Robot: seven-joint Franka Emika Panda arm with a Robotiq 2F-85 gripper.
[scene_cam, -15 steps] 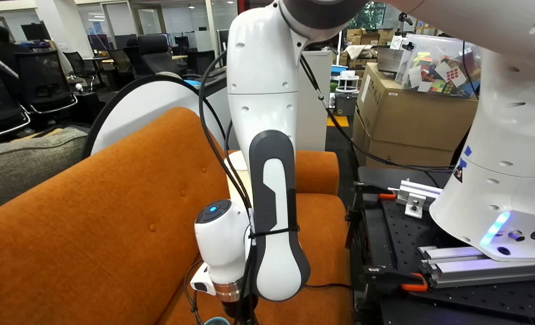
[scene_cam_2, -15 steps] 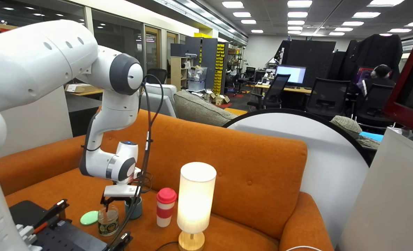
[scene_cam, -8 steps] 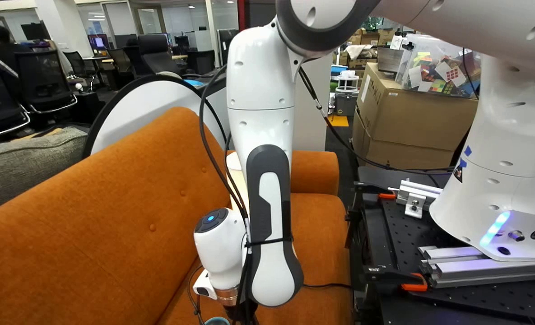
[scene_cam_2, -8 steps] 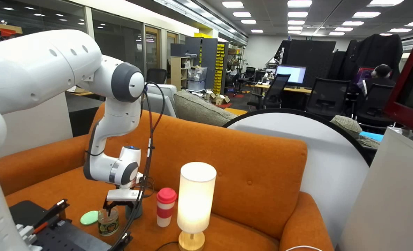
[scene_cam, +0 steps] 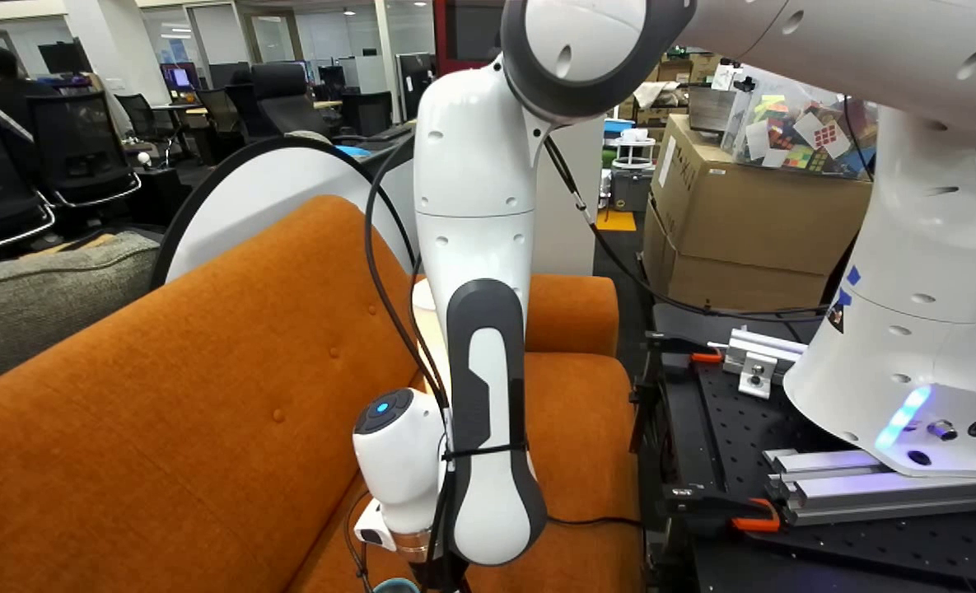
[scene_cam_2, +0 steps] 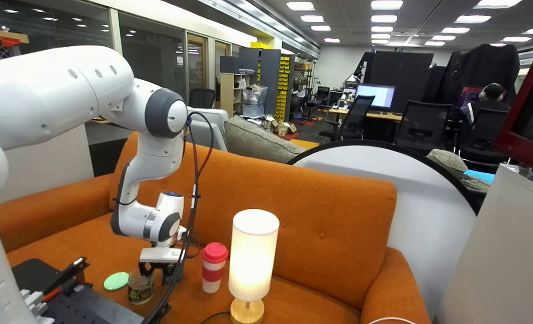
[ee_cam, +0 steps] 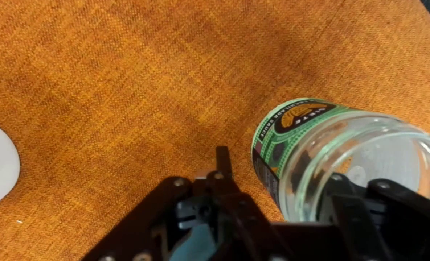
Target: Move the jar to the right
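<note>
The jar (scene_cam_2: pixel 141 288) stands on the orange sofa seat in an exterior view, beside the robot's mount. It is clear glass, without a lid, with a green label. From the wrist view I look down into the open jar (ee_cam: pixel 291 145). My gripper (ee_cam: pixel 263 165) straddles its near wall: one finger reaches into the mouth, while the outer finger (ee_cam: pixel 222 157) stands outside. Orange fabric shows between that outer finger and the glass, so the jaws are part-way apart. In an exterior view the gripper (scene_cam_2: pixel 155 276) sits over the jar's rim.
A green lid (scene_cam_2: pixel 115 281) lies beside the jar. A teal cup (scene_cam: pixel 395 585) stands close by the gripper. Further along are a pink-topped tumbler (scene_cam_2: pixel 212 273) and a lit lamp (scene_cam_2: pixel 253 261). Cables (scene_cam_2: pixel 187 240) hang alongside the wrist. A black mounting board (scene_cam_2: pixel 100 306) borders the seat.
The arm has come down and slightly to the right in the exterior view holding the jar. The fingers have drawn nearer each other. The jar has shifted very slightly the same way.
</note>
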